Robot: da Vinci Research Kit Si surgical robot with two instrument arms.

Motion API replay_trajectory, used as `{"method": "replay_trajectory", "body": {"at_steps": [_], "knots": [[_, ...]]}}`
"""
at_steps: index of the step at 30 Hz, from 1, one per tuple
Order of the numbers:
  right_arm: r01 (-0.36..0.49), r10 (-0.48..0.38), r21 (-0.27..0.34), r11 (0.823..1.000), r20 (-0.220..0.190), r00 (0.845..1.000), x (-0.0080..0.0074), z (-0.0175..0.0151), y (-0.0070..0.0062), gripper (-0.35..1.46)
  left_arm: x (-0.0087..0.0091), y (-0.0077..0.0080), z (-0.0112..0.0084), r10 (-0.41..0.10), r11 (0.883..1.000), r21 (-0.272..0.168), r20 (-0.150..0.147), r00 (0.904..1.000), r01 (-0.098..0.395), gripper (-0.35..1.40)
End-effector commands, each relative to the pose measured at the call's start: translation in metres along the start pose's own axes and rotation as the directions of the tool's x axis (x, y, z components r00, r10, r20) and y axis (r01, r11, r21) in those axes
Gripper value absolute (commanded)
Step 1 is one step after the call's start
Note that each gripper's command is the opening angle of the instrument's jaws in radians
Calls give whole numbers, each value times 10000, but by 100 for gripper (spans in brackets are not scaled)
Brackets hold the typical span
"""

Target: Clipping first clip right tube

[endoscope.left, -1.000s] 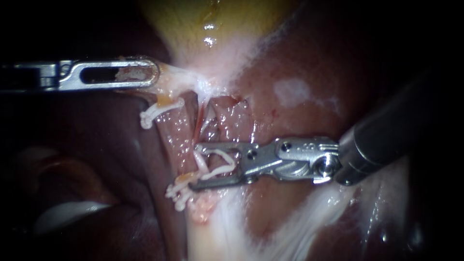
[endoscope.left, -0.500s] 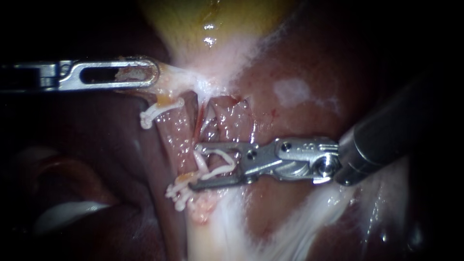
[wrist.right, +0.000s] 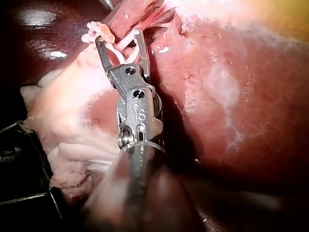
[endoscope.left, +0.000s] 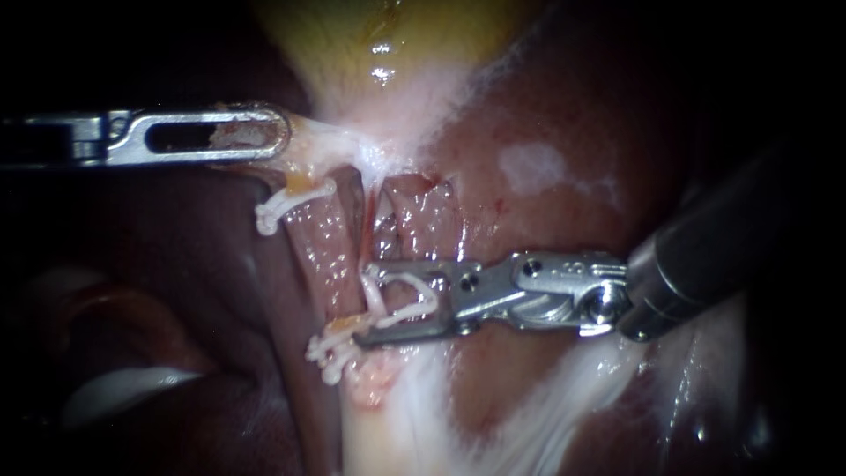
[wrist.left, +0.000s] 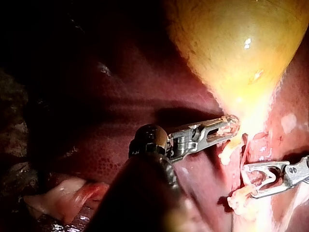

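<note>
My right instrument [endoscope.left: 368,304] comes in from the right. Its jaws stand apart with a white clip [endoscope.left: 407,298] held between them. They straddle the right tube [endoscope.left: 419,219], a pink strand running down from the gallbladder neck. The right wrist view shows the same jaws [wrist.right: 119,38] with the clip [wrist.right: 124,44] in them. My left instrument [endoscope.left: 282,134] lies level at the upper left. Its slotted jaws are shut on pale tissue at the neck of the yellow gallbladder [endoscope.left: 388,35], as the left wrist view [wrist.left: 231,125] also shows.
The left tube [endoscope.left: 322,247] carries three white clips, one high [endoscope.left: 280,203] and two low [endoscope.left: 328,351]. Dark red liver [endoscope.left: 546,132] lies behind and to the right. White fatty strands [endoscope.left: 529,414] spread below the right instrument's shaft.
My right instrument has shifted a little to the right along its shaft, with the clip still in its jaws. The left instrument has not moved.
</note>
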Motion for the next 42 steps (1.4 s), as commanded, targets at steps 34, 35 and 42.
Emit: {"method": "replay_trajectory", "body": {"at_steps": [34,35,42], "knots": [[-234,234,82,9997,-1,9997,-15,-14,17,46,5,-1,-1,25,10000,-27,28,10000,-25,-35],[-233,233,85,9997,-1,9997,-15,-13,16,46,5,-1,-1,26,10000,-27,29,10000,-26,-35],[-465,465,81,9989,-41,9989,-14,-12,15,46,5,-1,0,25,10000,-29,30,10000,-25,-35]]}}
